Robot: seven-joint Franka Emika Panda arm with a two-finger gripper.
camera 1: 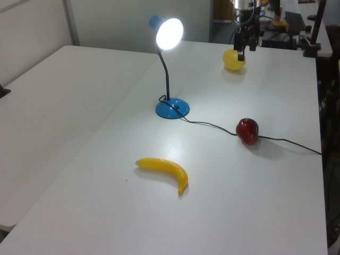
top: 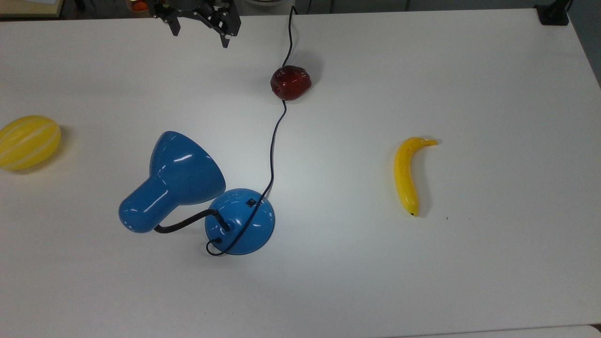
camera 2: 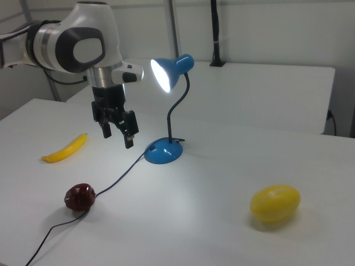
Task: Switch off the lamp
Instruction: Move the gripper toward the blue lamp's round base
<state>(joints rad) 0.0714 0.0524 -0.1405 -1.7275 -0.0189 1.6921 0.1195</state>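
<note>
Blue lamp (camera 2: 166,105) glows lit; hand (camera 2: 117,134), fingers seemingly apart, hovers above table (top: 422,281).

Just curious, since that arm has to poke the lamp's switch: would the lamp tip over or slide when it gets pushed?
The lamp probably stays put under a downward press: its switch sits on a wide domed base. A sideways shove might slide it on the smooth table. The shade hangs off-centre on a thin neck, so it may wobble.

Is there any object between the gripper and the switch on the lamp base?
Nothing visible blocks it. The gripper hangs open above the table, apart from the lamp. The switch sits uncovered on the base; the cord and apple lie to the top view's right.
</note>
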